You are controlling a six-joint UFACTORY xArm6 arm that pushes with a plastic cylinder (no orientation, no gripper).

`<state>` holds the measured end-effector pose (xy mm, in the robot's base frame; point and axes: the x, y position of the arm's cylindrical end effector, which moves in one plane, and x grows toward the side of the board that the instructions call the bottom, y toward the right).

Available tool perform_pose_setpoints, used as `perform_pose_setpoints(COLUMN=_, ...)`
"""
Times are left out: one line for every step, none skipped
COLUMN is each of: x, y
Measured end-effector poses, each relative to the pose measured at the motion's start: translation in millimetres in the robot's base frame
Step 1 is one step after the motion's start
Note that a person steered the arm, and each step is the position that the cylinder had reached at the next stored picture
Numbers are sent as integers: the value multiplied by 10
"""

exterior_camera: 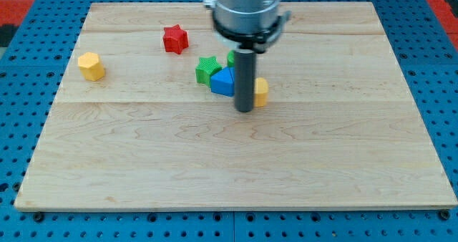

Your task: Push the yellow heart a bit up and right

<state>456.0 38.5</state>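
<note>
The yellow heart [262,92] lies near the board's middle, mostly hidden behind my dark rod. My tip [245,111] rests on the board just left of and below the heart, touching or nearly touching it. A blue block [223,81] sits directly left of the rod. A green star [207,69] lies left of the blue block. A second green block [231,57] peeks out behind the rod, mostly hidden.
A red star [174,39] lies at the upper left. A yellow hexagon block [91,66] sits near the board's left edge. The wooden board [236,170] rests on a blue pegboard surface.
</note>
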Motion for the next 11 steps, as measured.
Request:
perform_pose_setpoints(x=0, y=354)
perform_pose_setpoints(x=144, y=256)
perform_pose_setpoints(x=143, y=-36)
perform_pose_setpoints(x=-3, y=86)
perform_pose_setpoints(x=-158, y=221)
perform_pose_setpoints(x=-207, y=236)
perform_pose_setpoints(x=-260, y=236)
perform_pose_setpoints(x=-281, y=327)
perform_pose_setpoints(x=-281, y=646)
perform_pose_setpoints(x=-294, y=835)
perform_pose_setpoints(x=-297, y=791)
